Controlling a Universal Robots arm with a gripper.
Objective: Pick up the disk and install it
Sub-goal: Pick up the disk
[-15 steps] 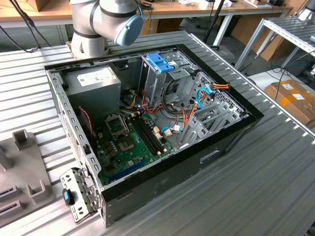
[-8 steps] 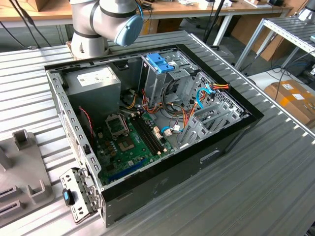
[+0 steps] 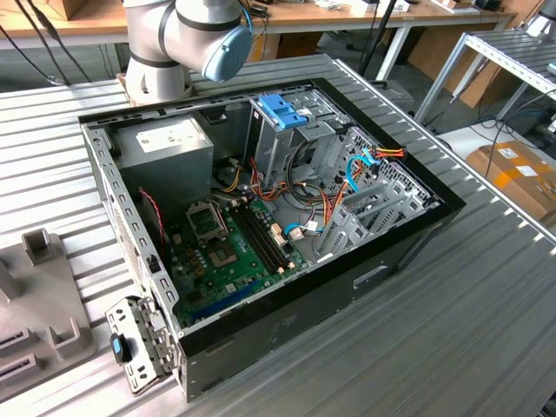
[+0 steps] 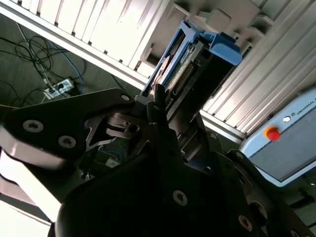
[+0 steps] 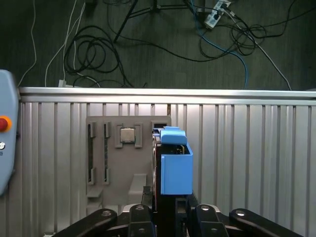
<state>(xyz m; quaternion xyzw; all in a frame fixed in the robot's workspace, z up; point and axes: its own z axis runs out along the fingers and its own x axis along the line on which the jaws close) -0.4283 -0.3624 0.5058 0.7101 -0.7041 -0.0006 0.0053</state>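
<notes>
The disk (image 5: 175,168), flat grey metal in a light-blue plastic carrier, stands edge-on, clamped by the hand (image 5: 170,201) for carrying.

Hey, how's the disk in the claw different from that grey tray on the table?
The disk stands on edge in the claw, blue-framed; the grey tray lies flat on the ribbed table, holding a square chip. Both are rectangular.

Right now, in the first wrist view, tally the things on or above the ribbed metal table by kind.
Grey-metal disk in light-blue plastic carrier: 1
Flat grey fixture plate with slots: 1
Square silver chip: 1
Round red button: 1
Total: 4
</notes>
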